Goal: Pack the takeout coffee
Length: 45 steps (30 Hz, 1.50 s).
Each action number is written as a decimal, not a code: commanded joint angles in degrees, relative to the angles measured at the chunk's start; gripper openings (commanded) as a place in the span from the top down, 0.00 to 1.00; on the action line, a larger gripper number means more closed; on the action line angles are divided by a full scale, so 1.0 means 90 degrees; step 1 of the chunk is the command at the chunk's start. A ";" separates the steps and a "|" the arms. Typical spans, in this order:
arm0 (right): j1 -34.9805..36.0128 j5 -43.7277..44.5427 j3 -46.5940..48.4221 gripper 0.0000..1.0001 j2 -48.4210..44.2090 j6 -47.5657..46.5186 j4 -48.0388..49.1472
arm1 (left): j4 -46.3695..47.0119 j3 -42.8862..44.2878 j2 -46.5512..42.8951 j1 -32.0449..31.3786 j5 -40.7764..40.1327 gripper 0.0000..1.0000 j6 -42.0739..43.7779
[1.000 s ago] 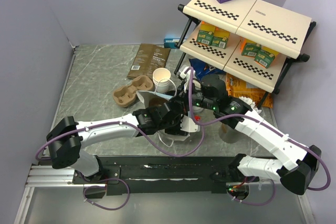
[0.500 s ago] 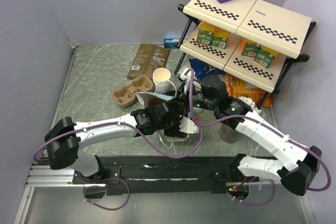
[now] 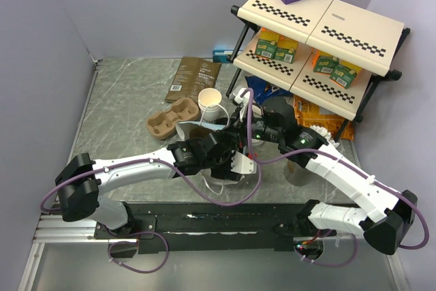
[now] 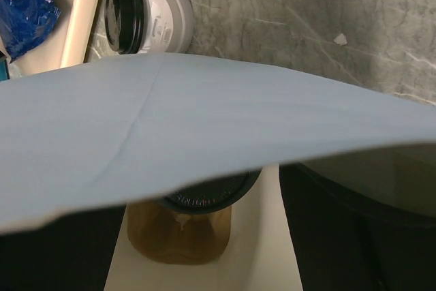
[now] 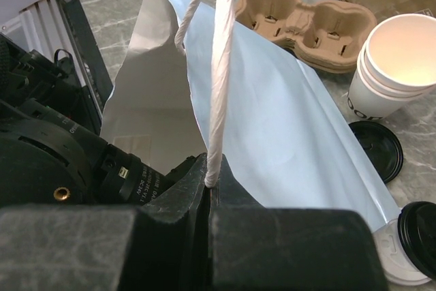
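the small white paper takeout cup with a round black plastic lid [image 4: 146,8] lies on its side on the grey marbled counter [image 4: 306,25]. it is beyond the left claw [image 3: 231,158] and outside the light blue paper bag [image 5: 272,100]. a second black lid [image 4: 204,195], likely another coffee, shows just ahead of that claw, with a brownish body below it. it sits under the bag's blue panel, between the claw's dark fingers. whether they are closed on anything i cannot tell.

the right claw [image 5: 209,189] is pinched together on the bag's white twisted paper handle [image 5: 219,66], which rises straight ahead of it. past the bag from the right claw are a stack of open white paper cups [image 5: 395,59], a loose black lid [image 5: 378,146] and a brown moulded-pulp carrier [image 5: 300,22].

risks, as i judge them:
- the blue panel sags across the bag's mouth, so a cup going in could catch on it and tip.
- the thin handle could slip or tear if the two claws pull against each other.
- the lying cup could roll if nudged.
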 commanded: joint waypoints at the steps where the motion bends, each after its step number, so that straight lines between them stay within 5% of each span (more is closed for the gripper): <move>1: -0.0088 -0.0214 -0.0078 1.00 -0.0101 0.0122 0.0033 | -0.0143 0.0183 -0.0169 0.0098 0.0231 0.08 -0.0339; 45: -0.0362 -0.0331 -0.0068 1.00 0.0202 0.0112 -0.0182 | -0.0172 0.0427 -0.0579 0.0440 0.0505 0.01 -0.0837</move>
